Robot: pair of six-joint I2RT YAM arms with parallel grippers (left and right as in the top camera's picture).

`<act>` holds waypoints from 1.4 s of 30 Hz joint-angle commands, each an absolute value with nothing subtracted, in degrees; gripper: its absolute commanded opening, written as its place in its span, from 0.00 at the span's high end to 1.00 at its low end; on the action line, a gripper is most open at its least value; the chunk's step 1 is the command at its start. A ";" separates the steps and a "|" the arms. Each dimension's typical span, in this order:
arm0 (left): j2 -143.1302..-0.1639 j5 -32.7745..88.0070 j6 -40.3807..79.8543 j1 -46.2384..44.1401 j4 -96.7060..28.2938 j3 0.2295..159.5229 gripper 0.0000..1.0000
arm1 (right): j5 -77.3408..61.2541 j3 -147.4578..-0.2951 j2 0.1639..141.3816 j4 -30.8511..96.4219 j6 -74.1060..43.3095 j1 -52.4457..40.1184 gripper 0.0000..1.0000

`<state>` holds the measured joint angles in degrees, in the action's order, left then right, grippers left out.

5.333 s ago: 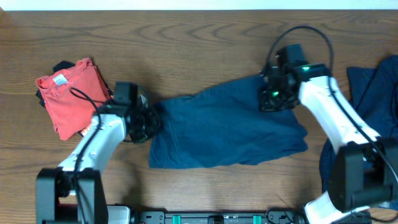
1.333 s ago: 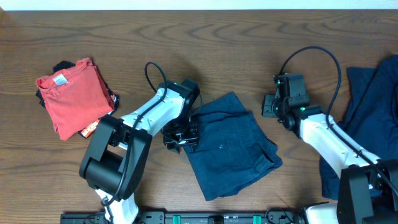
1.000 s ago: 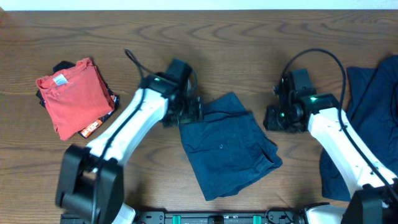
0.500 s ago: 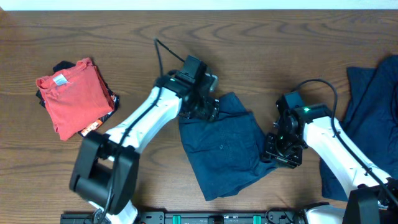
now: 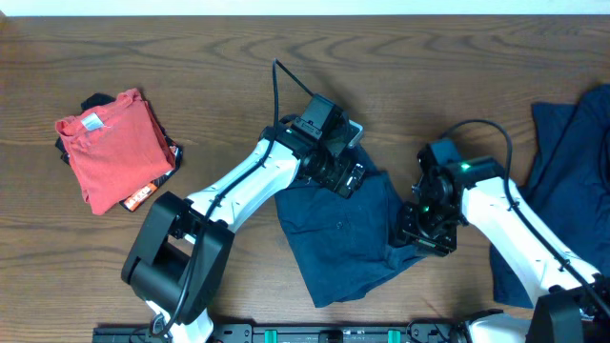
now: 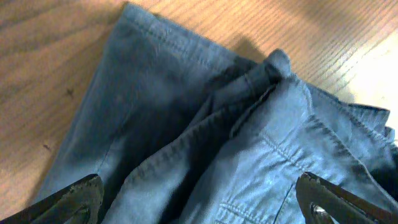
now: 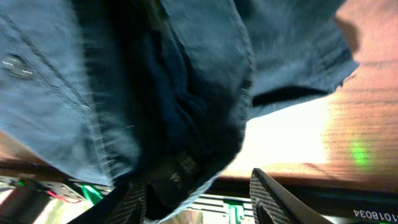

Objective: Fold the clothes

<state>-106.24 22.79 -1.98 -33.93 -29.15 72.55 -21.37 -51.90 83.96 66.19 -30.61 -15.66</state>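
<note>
The folded navy shorts [image 5: 334, 233] lie at the table's middle, seams and a pocket showing in the left wrist view [image 6: 186, 124]. My left gripper [image 5: 351, 178] hovers over their top edge, jaws wide open [image 6: 202, 205], cloth below and nothing pinched. My right gripper [image 5: 422, 236] is at the shorts' right edge. In its wrist view the jaws [image 7: 202, 199] stand open; a bunched fold of the shorts [image 7: 155, 74] hangs against the left finger [image 7: 134, 199], with a gap to the right one. Another navy garment [image 5: 572, 162] lies at the far right.
A small red T-shirt [image 5: 110, 143] with a white neck label lies folded at the far left on something black, an orange tag [image 5: 138, 197] beside it. The second navy garment runs under my right arm toward the front right corner.
My left gripper slid right along the shorts' top edge and opened wider. My right gripper came down from the bare table to the shorts' right edge.
</note>
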 commanded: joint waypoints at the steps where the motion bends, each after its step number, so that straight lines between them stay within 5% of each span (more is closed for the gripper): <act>1: -108.79 23.42 -2.98 -34.00 -27.44 72.55 0.02 | -22.41 -55.24 81.19 66.48 -31.22 -15.29 0.46; 12: -114.24 26.83 -4.32 -34.65 -25.80 72.55 0.01 | -15.57 -52.38 80.99 68.42 -33.45 -15.94 0.38; 21: -114.21 28.25 -4.25 -34.74 -27.03 72.55 0.29 | -15.66 -44.73 81.01 61.71 -36.25 -16.60 0.43; 30: -113.99 35.40 -4.27 -34.74 -29.02 72.58 0.41 | -16.51 -38.85 81.01 50.89 -36.40 -16.58 0.73; 32: -113.99 35.40 -4.29 -34.74 -29.50 72.58 0.55 | -16.27 -38.57 81.01 48.51 -36.38 -16.56 0.89; 35: -113.62 35.40 -4.29 -34.57 -29.54 72.58 0.94 | -14.48 -38.70 80.99 43.88 -36.34 -16.45 0.99; 42: -103.50 35.09 -2.24 -30.98 -30.37 72.64 0.94 | -9.58 -48.14 79.99 44.97 -31.03 -12.34 0.99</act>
